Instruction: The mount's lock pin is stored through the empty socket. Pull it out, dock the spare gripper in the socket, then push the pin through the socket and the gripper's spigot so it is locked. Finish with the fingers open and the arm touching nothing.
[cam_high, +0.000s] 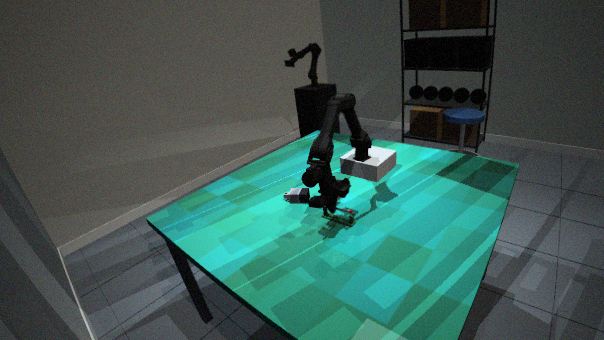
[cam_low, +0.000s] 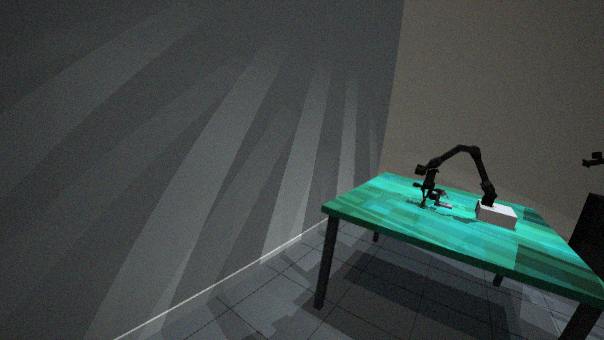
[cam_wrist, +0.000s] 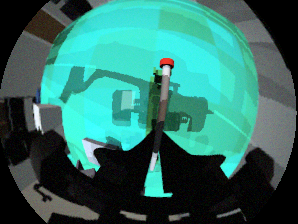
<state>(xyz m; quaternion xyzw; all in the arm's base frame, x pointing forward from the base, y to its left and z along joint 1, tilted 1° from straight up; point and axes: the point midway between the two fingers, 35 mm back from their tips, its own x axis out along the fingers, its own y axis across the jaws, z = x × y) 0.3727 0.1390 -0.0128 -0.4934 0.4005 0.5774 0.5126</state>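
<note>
My gripper (cam_high: 330, 212) (cam_wrist: 156, 132) is shut on the lock pin (cam_wrist: 164, 92), a thin grey-white rod with a red head (cam_high: 352, 211) (cam_wrist: 167, 62). In the wrist view the head points away from the fingers and the pale tip shows below them. The pin runs lengthwise above the mount, outside its socket as far as I can see. The green mount (cam_high: 347, 221) (cam_wrist: 151, 107) lies low on the table beneath the fingers; its socket is too dark to make out. The spare gripper (cam_high: 298, 195) (cam_low: 443, 205), dark with a pale end, lies beside my gripper. A pale part shows in the wrist view (cam_wrist: 94, 147).
The arm's white base block (cam_high: 367, 168) (cam_low: 495, 215) (cam_wrist: 48, 118) stands behind the mount on the green patterned table (cam_high: 425, 220) (cam_low: 400, 220). A black pedestal (cam_high: 311, 110) with another arm, a shelf rack (cam_high: 448, 31) and a blue stool (cam_high: 464, 116) are beyond the table.
</note>
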